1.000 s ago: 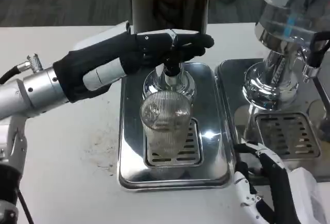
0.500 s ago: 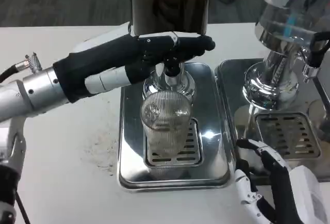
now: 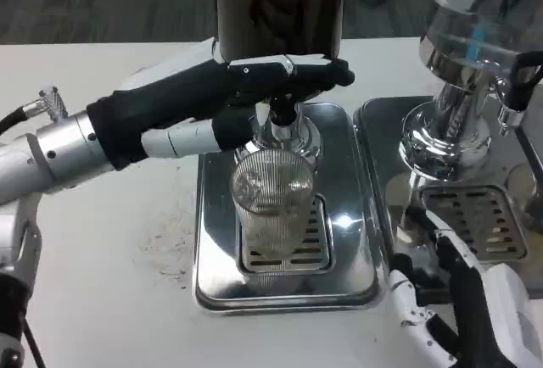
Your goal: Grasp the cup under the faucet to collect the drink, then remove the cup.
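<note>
Head view is showing the cup (image 3: 271,207) standing upright on the grate of the drip tray (image 3: 212,241), directly under the faucet (image 3: 282,114) of the dispenser (image 3: 278,8), so the placing part is looking done. The left robot hand (image 3: 246,88) is reaching across from the left at faucet height, its fingers lying over the faucet's lever; whether they are actually pressing it cannot be told, and nothing is being gripped in them. No stream is showing between faucet and cup, and the ribbed glass is hiding any drink level, so filling is reading as barely begun or not begun. The right robot hand (image 3: 454,300) is waiting low at the tray's right corner, fingers apart and holding nothing, near the cup but not touching it. Collecting the drink and taking the cup away are both remaining, as a judgement. A second dispenser (image 3: 475,54) is standing on the bench (image 3: 110,266) to the right.
</note>
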You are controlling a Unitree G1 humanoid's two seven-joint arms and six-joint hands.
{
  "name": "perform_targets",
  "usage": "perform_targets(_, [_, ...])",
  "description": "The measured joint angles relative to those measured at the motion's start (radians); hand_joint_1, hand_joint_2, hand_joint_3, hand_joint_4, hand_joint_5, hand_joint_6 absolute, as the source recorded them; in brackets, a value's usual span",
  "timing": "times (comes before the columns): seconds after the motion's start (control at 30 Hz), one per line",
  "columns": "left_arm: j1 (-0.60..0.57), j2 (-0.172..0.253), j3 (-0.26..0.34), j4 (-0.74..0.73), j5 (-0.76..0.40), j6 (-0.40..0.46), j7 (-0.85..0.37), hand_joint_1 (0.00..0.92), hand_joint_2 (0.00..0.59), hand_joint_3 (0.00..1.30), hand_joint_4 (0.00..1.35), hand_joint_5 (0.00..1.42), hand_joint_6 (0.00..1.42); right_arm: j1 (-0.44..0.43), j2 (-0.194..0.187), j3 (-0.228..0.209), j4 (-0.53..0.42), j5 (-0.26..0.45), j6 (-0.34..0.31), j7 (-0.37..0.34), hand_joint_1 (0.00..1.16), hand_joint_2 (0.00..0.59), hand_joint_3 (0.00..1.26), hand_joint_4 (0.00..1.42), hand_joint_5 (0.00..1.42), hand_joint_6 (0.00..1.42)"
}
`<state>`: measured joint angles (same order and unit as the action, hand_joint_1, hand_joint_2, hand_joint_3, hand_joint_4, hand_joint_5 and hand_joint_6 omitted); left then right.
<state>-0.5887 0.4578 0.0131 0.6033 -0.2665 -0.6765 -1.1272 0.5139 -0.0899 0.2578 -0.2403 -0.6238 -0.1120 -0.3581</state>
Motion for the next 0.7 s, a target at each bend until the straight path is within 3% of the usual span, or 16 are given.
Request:
perform_targets(0.2, [0.0,0.009,-0.014,0.005,0.014,-0.041,0.022,0.0,0.053,0.19,0.07,0.1,0.12,-0.029,-0.002,-0.022,0.002,0.097,-0.001,0.063,0.46,0.333,0.19,0.15,0.13,0.23])
perform_targets(0.5, [0.004,0.025,-0.035,0.006,0.038,-0.096,0.051,0.0,0.054,0.19,0.07,0.09,0.12,-0.072,-0.025,-0.044,0.002,0.159,-0.002,0.145,0.52,0.254,0.08,0.03,0.04,0.18])
perform_targets(0.7, [0.007,0.037,-0.048,0.007,0.052,-0.129,0.079,0.0,0.054,0.19,0.08,0.09,0.12,-0.103,-0.039,-0.054,0.002,0.205,-0.001,0.2,0.54,0.237,0.06,0.01,0.02,0.16])
